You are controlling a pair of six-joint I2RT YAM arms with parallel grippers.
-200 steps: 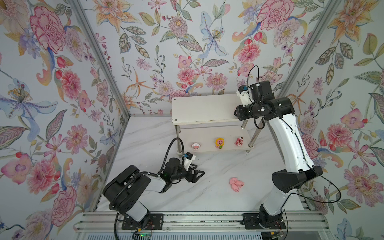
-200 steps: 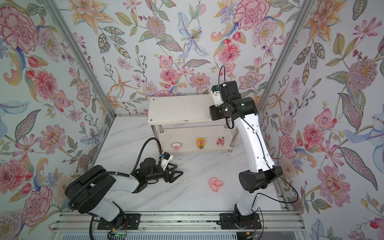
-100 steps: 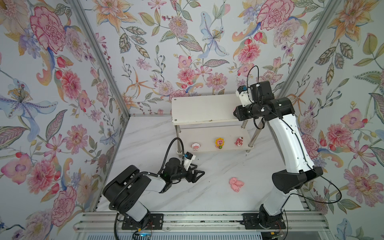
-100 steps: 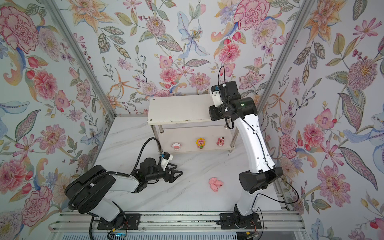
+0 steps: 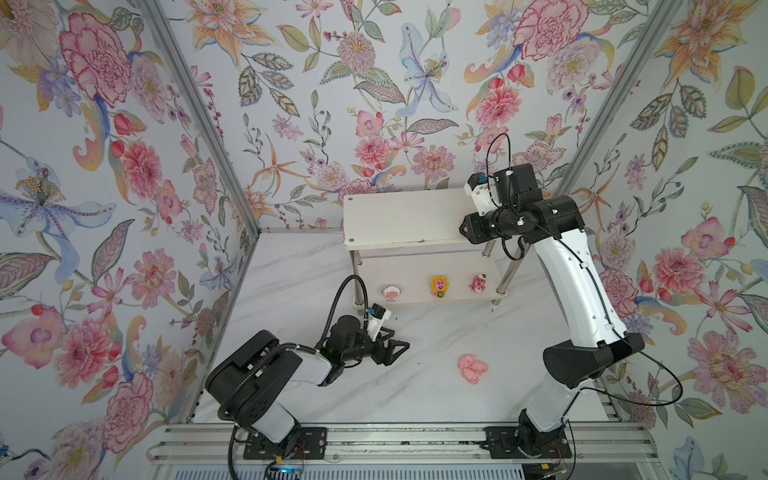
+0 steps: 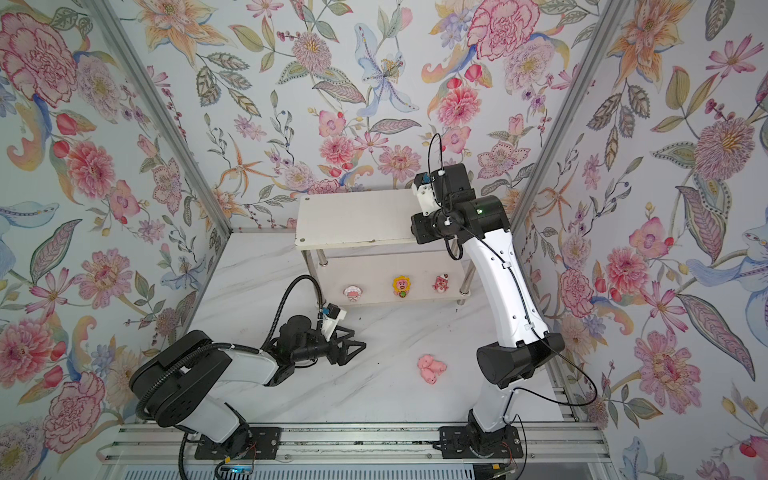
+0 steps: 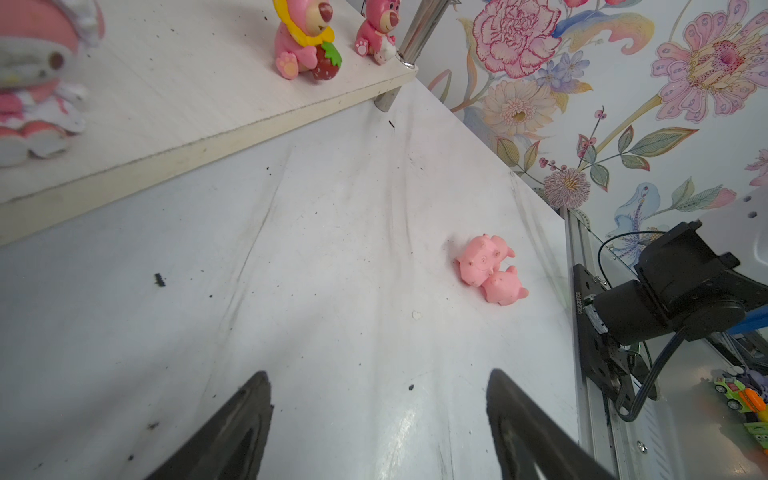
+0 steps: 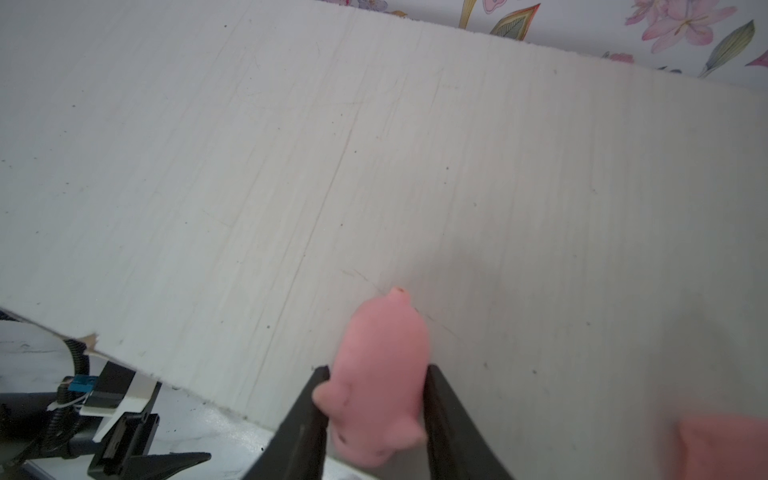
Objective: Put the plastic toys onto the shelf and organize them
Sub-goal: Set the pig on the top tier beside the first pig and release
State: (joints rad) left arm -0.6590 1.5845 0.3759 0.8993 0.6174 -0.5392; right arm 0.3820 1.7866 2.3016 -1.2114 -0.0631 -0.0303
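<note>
Shelf (image 5: pixel 395 216), lower board — three toys (image 5: pixel 439 286), right gripper (image 8: pixel 376 374) clamping pig (image 8: pixel 386 332), left gripper (image 7: pixel 378 374) jaws apart

Left arm (image 5: pixel 266 374) sits low, left gripper (image 7: pixel 378 376) wide open. Right arm (image 5: pixel 582 286) reaches high, right gripper (image 8: pixel 376 372) pinching a pink pig (image 8: pixel 380 336).

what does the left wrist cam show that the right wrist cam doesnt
Only left wrist: three pink pigs lying together on the table, and three figurines on the lower board. Only right wrist: a single pink pig between the right gripper's jaws over the top board. Both: the white shelf, marble table and floral wallpaper.
</note>
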